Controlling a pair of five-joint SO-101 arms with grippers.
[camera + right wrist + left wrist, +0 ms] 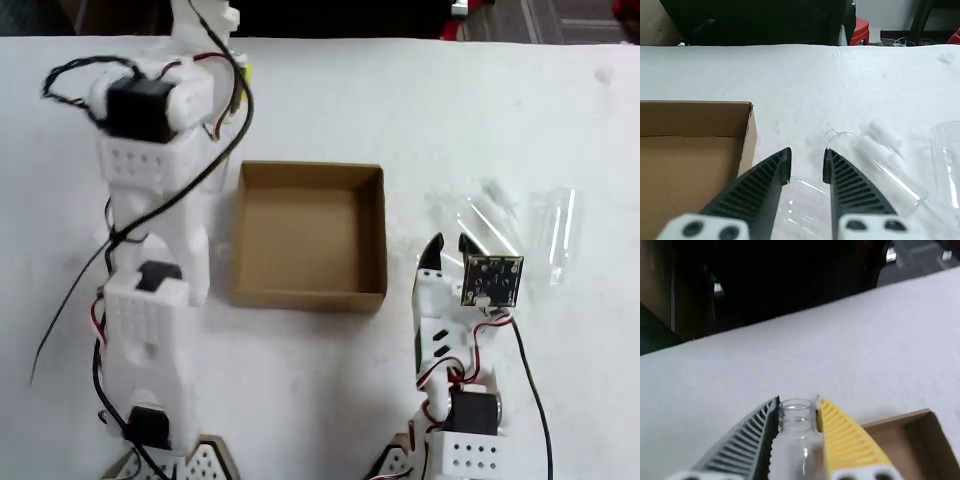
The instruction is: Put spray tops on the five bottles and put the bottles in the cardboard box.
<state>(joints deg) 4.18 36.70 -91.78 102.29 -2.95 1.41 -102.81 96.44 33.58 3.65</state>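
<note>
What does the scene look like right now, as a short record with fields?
left gripper: shut on a clear bottle, neck bare
right gripper: open, over a lying bottle
cardboard box: open, between the arms, no bottle inside
loose bottles: lying on the table, on the right arm's side of the box
spray top: loose beside one lying bottle

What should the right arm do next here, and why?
Probably shift the open right gripper over to the spray top lying on the table and grasp it: the left gripper holds a bottle upright, and its neck is bare.
</note>
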